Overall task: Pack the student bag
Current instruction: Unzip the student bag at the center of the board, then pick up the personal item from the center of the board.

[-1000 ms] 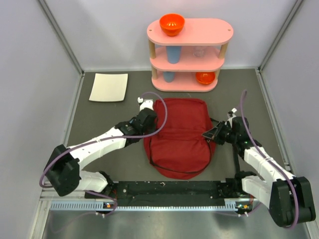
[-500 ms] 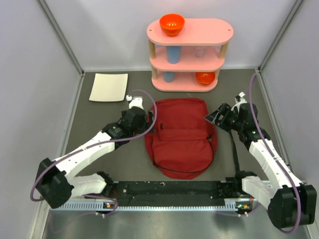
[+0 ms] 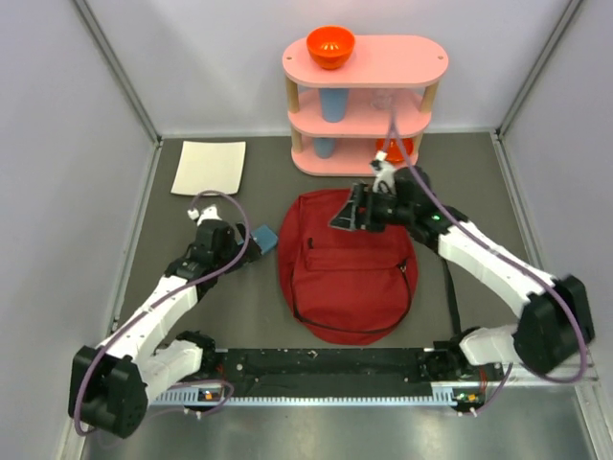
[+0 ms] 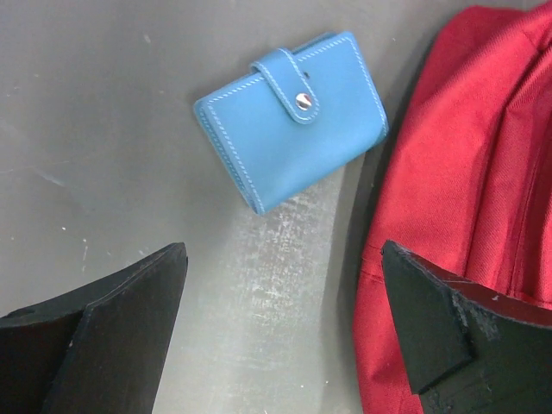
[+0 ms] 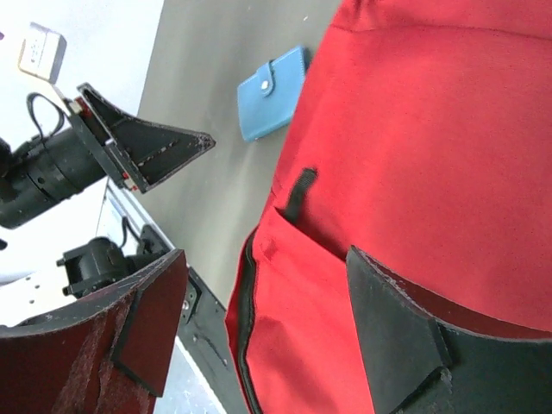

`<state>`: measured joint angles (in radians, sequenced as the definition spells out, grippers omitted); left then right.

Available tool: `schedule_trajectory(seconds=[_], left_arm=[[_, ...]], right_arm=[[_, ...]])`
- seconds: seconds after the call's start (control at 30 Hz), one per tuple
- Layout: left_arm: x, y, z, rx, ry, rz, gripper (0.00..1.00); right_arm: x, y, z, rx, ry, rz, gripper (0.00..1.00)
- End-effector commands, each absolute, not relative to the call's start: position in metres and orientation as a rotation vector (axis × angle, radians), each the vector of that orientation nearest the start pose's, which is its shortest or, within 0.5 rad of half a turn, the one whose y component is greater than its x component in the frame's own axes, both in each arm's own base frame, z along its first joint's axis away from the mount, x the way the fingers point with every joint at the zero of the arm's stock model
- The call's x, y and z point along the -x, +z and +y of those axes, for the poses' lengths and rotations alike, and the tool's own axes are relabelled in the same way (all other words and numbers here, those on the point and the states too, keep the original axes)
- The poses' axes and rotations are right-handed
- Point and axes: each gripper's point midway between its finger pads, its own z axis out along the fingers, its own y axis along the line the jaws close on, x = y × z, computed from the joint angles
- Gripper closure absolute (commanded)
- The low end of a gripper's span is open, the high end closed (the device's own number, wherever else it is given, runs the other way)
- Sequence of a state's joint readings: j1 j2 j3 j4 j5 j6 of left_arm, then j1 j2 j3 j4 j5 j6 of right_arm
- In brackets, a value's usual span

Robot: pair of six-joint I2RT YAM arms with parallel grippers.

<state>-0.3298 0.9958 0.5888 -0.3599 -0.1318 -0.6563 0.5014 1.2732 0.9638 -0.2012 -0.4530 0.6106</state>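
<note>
1. We are seeing both grippers released. The left gripper (image 4: 285,319) is hanging wide apart and empty just short of the blue wallet (image 4: 293,121). The right gripper (image 5: 267,319) is hovering parted over the student bag (image 3: 345,278), gripping nothing.
2. The student bag is lying flat mid-table, seemingly zipped, with the blue wallet just beside it on the left arm's side.
3. We are risking a left finger snagging bag fabric while closing on the wallet, dragging both.
4. We are counting one bag, one wallet, one white sheet (image 3: 209,168), one pink shelf (image 3: 412,57), two orange bowls (image 3: 330,45) and two blue cups (image 3: 332,103).

Blue wallet (image 4: 291,119) on grey table (image 3: 479,182); pink shelf (image 3: 365,59) holds orange bowl (image 3: 330,45).
</note>
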Motion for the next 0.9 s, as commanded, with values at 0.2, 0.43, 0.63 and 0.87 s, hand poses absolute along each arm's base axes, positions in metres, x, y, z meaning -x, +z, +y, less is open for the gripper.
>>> schedule_trajectory(seconds=[0.2,0.43,0.63,0.87], left_arm=[[-0.272,0.089,-0.087,0.660,-0.733,2.109,0.01],[-0.281,0.089,-0.085,0.651,-0.732,2.090,0.01],[-0.293,0.093,-0.086,0.640,-0.740,2.073,0.01],[-0.304,0.081,-0.086,0.654,-0.729,2.114,0.01]], right_arm=[[-0.314,0.199,0.395,0.479,1.250,2.246,0.32],[-0.335,0.160,0.450,0.553,1.244,2.337,0.34],[-0.363,0.114,0.475,0.541,1.171,2.414,0.35],[-0.380,0.080,0.478,0.525,1.034,2.481,0.35]])
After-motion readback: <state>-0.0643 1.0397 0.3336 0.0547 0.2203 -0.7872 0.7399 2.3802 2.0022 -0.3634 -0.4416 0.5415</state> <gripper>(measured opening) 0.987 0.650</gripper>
